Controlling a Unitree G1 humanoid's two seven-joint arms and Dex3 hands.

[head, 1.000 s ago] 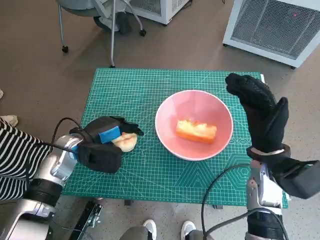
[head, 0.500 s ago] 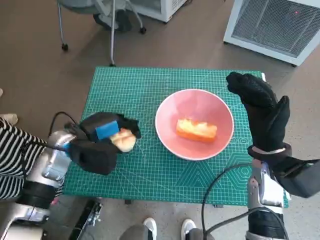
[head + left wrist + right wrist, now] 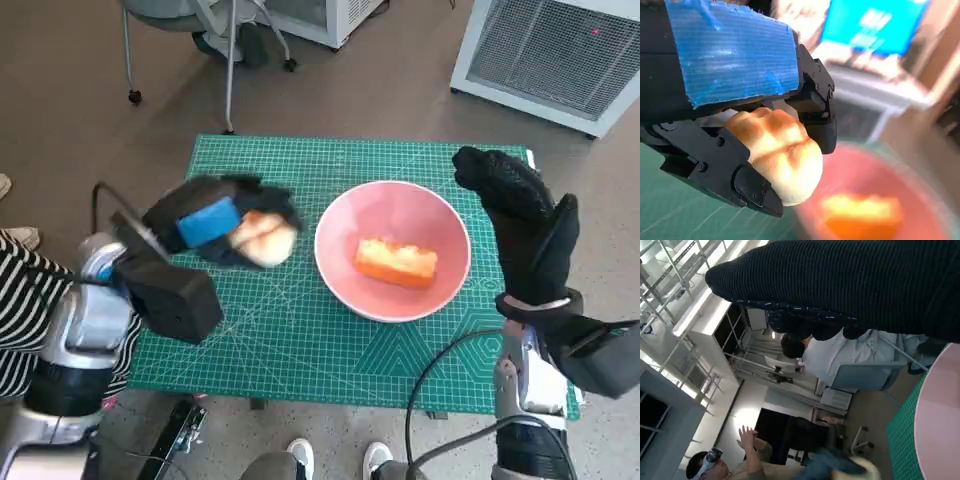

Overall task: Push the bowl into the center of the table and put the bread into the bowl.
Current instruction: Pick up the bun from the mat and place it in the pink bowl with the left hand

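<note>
Green cutting mat (image 3: 300,340) covers the small table, and nearest the robot its two pale forearms rise from the lower edge. On the left side, the left hand (image 3: 215,232), black with blue tape over its back, is lifted above the mat and grips a pale round bread roll (image 3: 264,238); the left wrist view shows the roll (image 3: 780,152) clamped between the black fingers (image 3: 747,182), its browned top turned toward the taped back. The hand and roll sit just beside the left rim of the pink bowl (image 3: 392,200), not yet over it. That bowl stands on the mat, right of middle, and an orange-yellow piece of bread (image 3: 396,261) lies inside it on the bottom. To the right, the right hand (image 3: 522,225) in its black knitted glove stands upright by the bowl's right rim, fingers together and holding nothing; whether it touches the rim I cannot tell. Beyond the table lie brown floor, chair legs on castors (image 3: 228,60) and a white grilled cabinet (image 3: 560,60). At the left edge a striped sleeve (image 3: 22,300) of a person shows. The right wrist view catches people (image 3: 715,467) in the room.
</note>
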